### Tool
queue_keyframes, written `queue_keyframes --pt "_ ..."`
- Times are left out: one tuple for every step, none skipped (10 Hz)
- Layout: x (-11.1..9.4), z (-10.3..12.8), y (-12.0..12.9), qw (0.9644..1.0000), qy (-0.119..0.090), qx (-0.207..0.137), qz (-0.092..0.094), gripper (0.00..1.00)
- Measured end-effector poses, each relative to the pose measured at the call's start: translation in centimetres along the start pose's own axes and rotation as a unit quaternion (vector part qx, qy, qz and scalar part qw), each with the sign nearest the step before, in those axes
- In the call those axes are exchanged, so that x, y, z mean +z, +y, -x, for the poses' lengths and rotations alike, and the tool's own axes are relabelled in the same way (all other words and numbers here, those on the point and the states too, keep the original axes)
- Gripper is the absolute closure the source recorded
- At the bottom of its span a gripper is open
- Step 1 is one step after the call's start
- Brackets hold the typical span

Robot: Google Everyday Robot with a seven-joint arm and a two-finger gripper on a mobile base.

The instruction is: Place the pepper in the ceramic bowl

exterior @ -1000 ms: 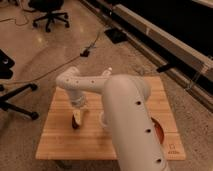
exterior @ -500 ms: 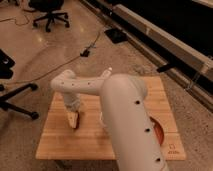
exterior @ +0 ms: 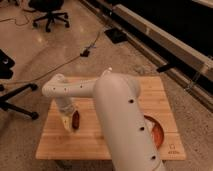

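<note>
Our hand (exterior: 71, 123) sits low over the counter's (exterior: 56, 144) left side, against the pepper (exterior: 76, 120) — whether it grips, we cannot tell. We'd lift clear, then carry right to the bowl (exterior: 158, 134) — releasing low.

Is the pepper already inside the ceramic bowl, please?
No, the pepper is by the end effector at the left of the table, apart from the ceramic bowl.

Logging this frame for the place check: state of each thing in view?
gripper: low at the table's left side, beside the pepper.
ceramic bowl: upright at right, partly hidden by the arm.
pepper: at the gripper, not in the ceramic bowl.
</note>
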Motion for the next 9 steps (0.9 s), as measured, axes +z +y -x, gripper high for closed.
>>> queue_keyframes --pt "0.4 0.2 -0.1 1.0000 0.009 0.001 -0.004 0.34" --pt "0.7 0.2 -0.3 0.9998 0.018 0.003 -0.004 0.44" --pt "0.9 0.2 -0.5 0.9997 0.025 0.005 -0.004 0.52" --pt "1.3 0.2 -0.7 0.9994 0.034 0.008 -0.004 0.63" --pt "1.4 0.2 -0.9 0.9992 0.039 0.010 -0.003 0.72" --pt "1.5 0.2 -1.0 0.9990 0.043 0.011 -0.003 0.84" --pt "1.6 0.2 -1.1 0.9989 0.045 0.012 -0.002 0.92" --pt "1.5 0.1 -1.2 0.9989 0.045 0.012 -0.002 0.99" --pt "1.5 0.0 -1.2 0.9990 0.043 0.011 -0.001 1.00"
